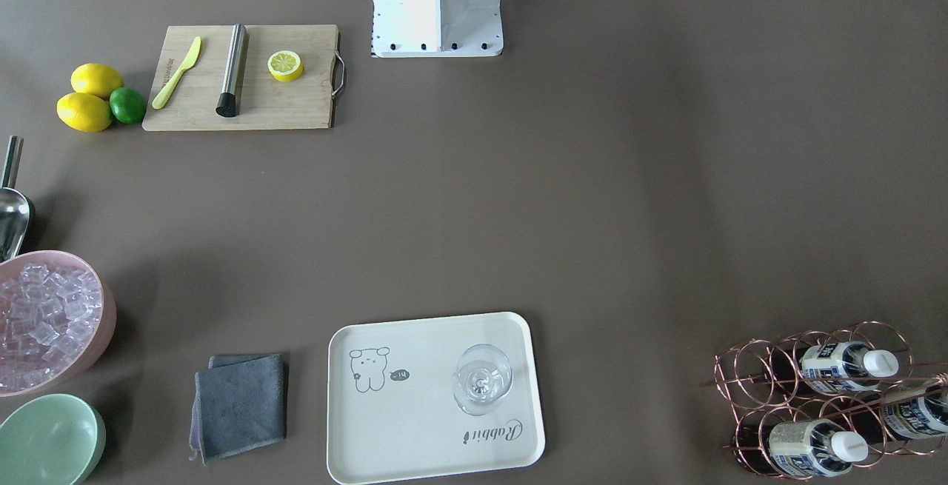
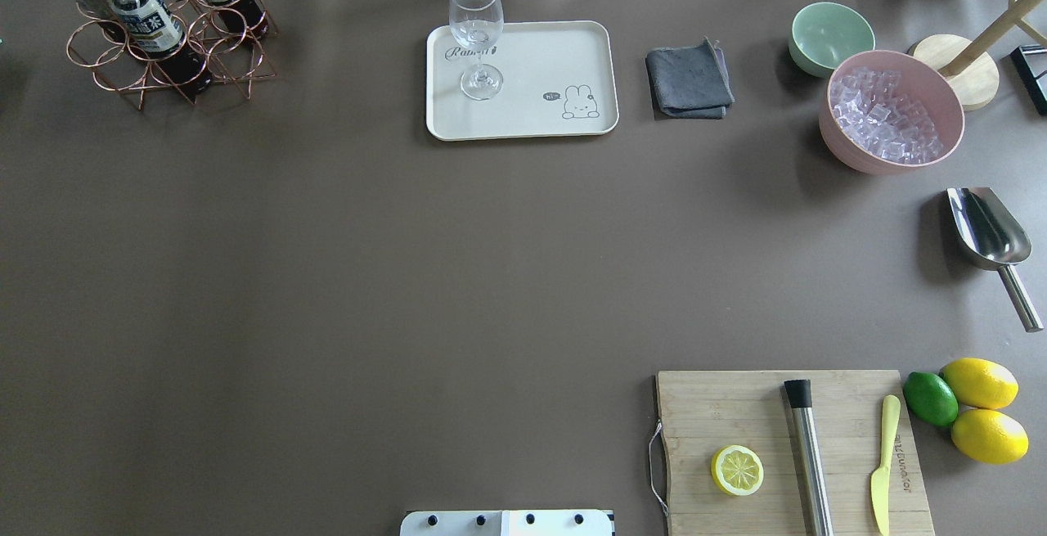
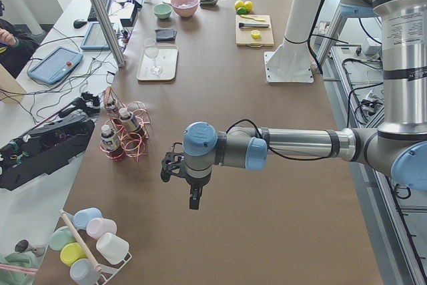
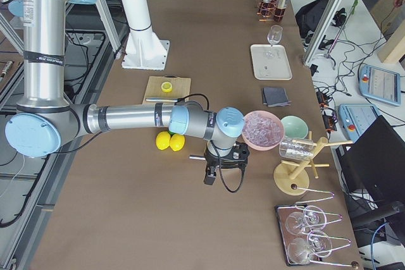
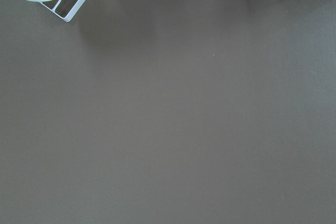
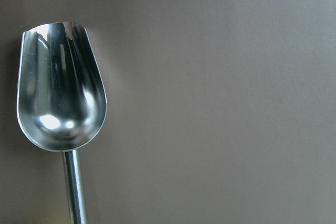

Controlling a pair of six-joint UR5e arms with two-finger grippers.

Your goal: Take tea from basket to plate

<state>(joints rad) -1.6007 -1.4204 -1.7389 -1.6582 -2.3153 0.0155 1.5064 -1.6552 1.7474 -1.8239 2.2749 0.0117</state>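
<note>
Three tea bottles point(image 1: 844, 366) with white caps stand in the copper wire basket point(image 1: 748, 366) at the table's far left corner, also in the overhead view point(image 2: 147, 20). The cream plate point(image 2: 532, 61) with the bear drawing lies at the far middle and carries an upright wine glass point(image 2: 476, 29). My left gripper point(image 3: 193, 201) shows only in the exterior left view, hanging over bare table near the basket point(image 3: 127, 141); I cannot tell whether it is open. My right gripper point(image 4: 210, 178) shows only in the exterior right view, over the table's right end; its state is also unclear.
A grey cloth point(image 2: 689, 79), a green bowl point(image 2: 830, 37), a pink bowl of ice point(image 2: 891, 110) and a metal scoop point(image 2: 990, 233) lie right of the plate. A cutting board point(image 2: 785, 446) with lemon half, muddler and knife, plus lemons and a lime point(image 2: 930, 398), sits near right.
</note>
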